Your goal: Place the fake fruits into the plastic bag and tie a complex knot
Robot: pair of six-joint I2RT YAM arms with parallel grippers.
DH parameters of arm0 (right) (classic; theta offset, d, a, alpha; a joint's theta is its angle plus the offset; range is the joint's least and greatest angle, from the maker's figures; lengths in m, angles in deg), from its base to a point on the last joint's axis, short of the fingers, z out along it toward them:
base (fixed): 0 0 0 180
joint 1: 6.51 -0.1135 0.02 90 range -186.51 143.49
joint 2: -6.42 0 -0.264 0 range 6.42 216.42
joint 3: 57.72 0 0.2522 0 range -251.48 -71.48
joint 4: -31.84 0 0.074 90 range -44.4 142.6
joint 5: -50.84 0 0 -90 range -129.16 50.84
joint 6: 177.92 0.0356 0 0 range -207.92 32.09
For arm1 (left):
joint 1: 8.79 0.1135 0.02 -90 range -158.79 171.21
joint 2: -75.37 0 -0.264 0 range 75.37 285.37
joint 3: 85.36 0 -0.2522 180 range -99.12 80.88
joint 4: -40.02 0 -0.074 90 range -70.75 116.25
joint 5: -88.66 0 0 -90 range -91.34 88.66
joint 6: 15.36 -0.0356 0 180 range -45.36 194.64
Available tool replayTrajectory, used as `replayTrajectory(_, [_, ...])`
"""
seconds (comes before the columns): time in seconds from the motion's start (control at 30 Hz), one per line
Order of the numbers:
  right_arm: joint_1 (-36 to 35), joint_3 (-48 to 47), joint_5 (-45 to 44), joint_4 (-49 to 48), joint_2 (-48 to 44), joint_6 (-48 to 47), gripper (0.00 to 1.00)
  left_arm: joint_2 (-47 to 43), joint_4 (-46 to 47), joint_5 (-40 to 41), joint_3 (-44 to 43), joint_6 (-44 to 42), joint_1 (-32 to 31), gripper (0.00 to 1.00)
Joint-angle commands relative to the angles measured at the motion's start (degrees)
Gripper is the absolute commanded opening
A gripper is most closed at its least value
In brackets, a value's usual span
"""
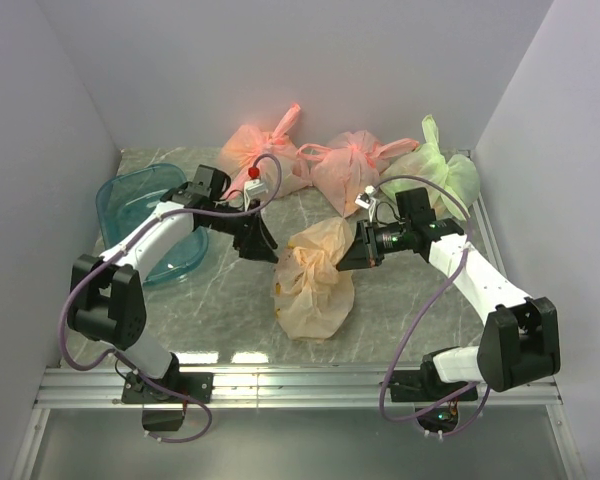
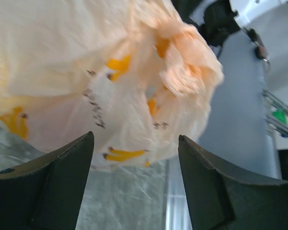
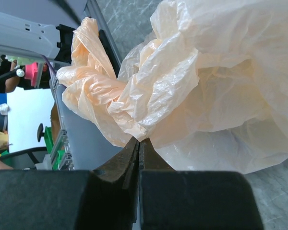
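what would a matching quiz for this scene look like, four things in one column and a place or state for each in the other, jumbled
Things:
1. banana-print bag
2. light green bag
3. left gripper
4. right gripper

Places or states:
a. fingers apart, nothing between them
b. back right corner of the table
c. fingers closed on a fold of peach plastic
d. middle of the table

Pairs: 1-d, 2-b, 3-a, 4-c
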Motion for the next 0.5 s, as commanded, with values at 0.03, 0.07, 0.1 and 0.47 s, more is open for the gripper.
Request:
replayTrajectory(0.03, [-0.68, -2.72, -0.69, -0.42, -0.35, -1.24, 0.0, -0.65, -11.36, -4.65, -3.79, -4.74, -0.72, 0.78])
replayTrajectory(0.07, [-0.86, -2.89, -0.87, -0.33, -0.35, -1.15, 0.0, -0.39, -10.39, -4.74, -3.97, -1.51, -0.89, 0.87])
replayTrajectory(0.1, [-1.03, -2.98, -1.04, -0.25, -0.35, -1.59, 0.0, -0.38, -9.25, -5.18, -4.23, 0.26, -1.07, 0.88])
replayTrajectory(0.47, [-2.79, -4.3, -2.45, 0.9, -0.09, -3.17, 0.0, 0.48, 10.0, 4.64, -1.86, 25.84, -7.13, 0.78])
